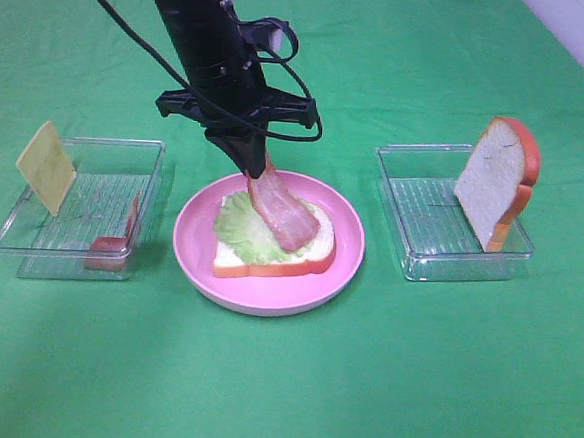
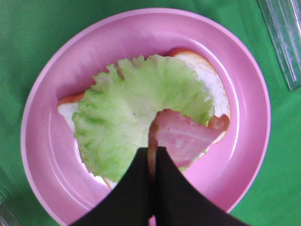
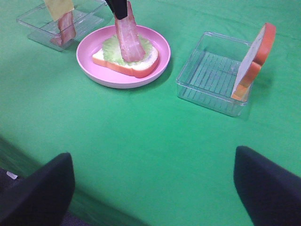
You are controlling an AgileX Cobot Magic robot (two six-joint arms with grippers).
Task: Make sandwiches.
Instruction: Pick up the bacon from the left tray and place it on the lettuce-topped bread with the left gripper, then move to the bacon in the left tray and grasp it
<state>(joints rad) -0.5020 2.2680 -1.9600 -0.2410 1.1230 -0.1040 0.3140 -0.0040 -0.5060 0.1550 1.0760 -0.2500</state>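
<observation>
Left pincer (image 1: 258, 169), black-fingered, is clamped on the upper end of a reddish, pink-streaked toy bacon strip (image 1: 282, 213). The strip slants down from the fingertips until its lower end touches a pale green, crinkled lettuce leaf (image 1: 236, 225). That leaf lies on a white toy bread slice with orange-brown crust (image 1: 269, 266), flat in a round pink plastic plate (image 1: 188, 247) at the middle of the green-covered desk (image 1: 280, 389). So the half-built sandwich sits directly beneath the left pincer, with the strip bridging the two. Judging by the slant, the chief risk is in the let-go. The strip is propped rather than laid flat, and its foot stands toward the bread's edge, not its middle. Freed at this height, it may flop outward, off the bread and onto the plate. A sideways drag to flatten it could also pull the loose leaf askew. The right pincer (image 3: 155, 186) hangs well apart over bare desk, its fingers spread wide and holding nothing. A second bread slice (image 1: 495, 183) leans upright in the clear ridged plastic right tray (image 1: 419, 266). A yellow cheese square (image 1: 45, 167) leans in the matching left tray (image 1: 68, 264), near another reddish piece (image 1: 109, 251). By the look of the stack, cheese and top slice are not yet added.
</observation>
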